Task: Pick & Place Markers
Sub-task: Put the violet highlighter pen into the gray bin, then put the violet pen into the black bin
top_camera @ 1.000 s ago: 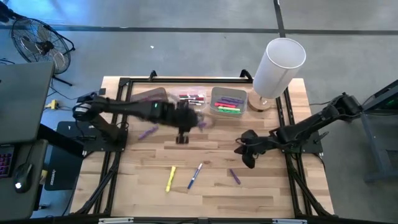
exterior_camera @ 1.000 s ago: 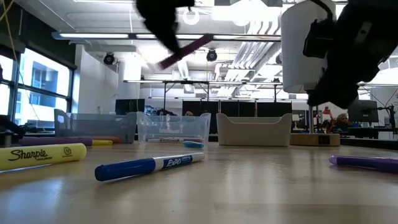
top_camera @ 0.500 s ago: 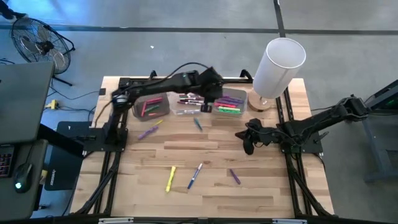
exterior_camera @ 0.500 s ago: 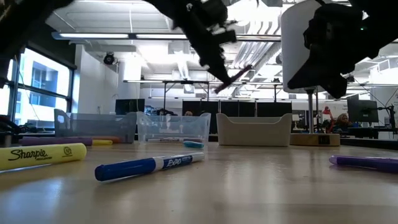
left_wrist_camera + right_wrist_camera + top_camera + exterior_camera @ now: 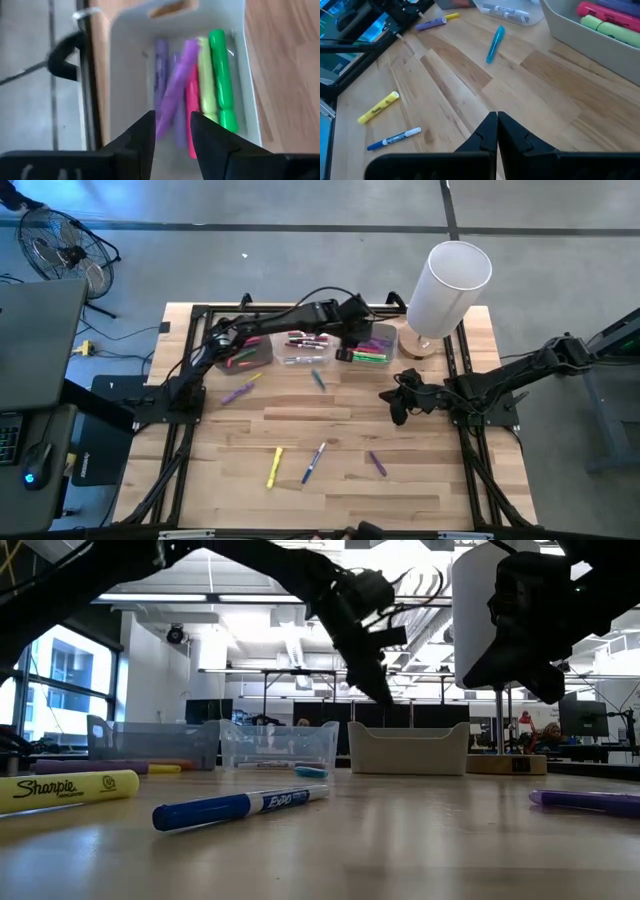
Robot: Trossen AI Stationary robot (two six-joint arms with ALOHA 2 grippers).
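My left gripper [image 5: 172,117] hangs open over the white bin [image 5: 370,328] at the table's far side. A blurred purple marker [image 5: 175,85] slants across the green, yellow, pink and purple markers lying in that bin. Its near end is beside one finger. My right gripper [image 5: 396,408] waits shut above the table's right middle. Loose markers lie on the wood: purple [image 5: 237,392], teal [image 5: 318,379], yellow [image 5: 273,467], blue [image 5: 314,462] and purple [image 5: 377,464]. My left gripper points slanting down into the white bin with its fingers apart. The purple marker's near end [image 5: 161,127] lies next to one finger [image 5: 145,135]. Whether they touch, I cannot tell.
A clear bin [image 5: 305,346] and a grey bin [image 5: 243,350], both with markers in them, stand left of the white bin. A tall white cylinder [image 5: 445,285] on a wooden base stands at the far right corner. Black frame rails run along the table's left and right sides.
My left gripper has swung from the table's middle toward the far right, over the clear bin to the white bin, sinking and rolling. It carried the purple marker, then opened. The marker is now dropping into the bin. My right gripper has turned a little.
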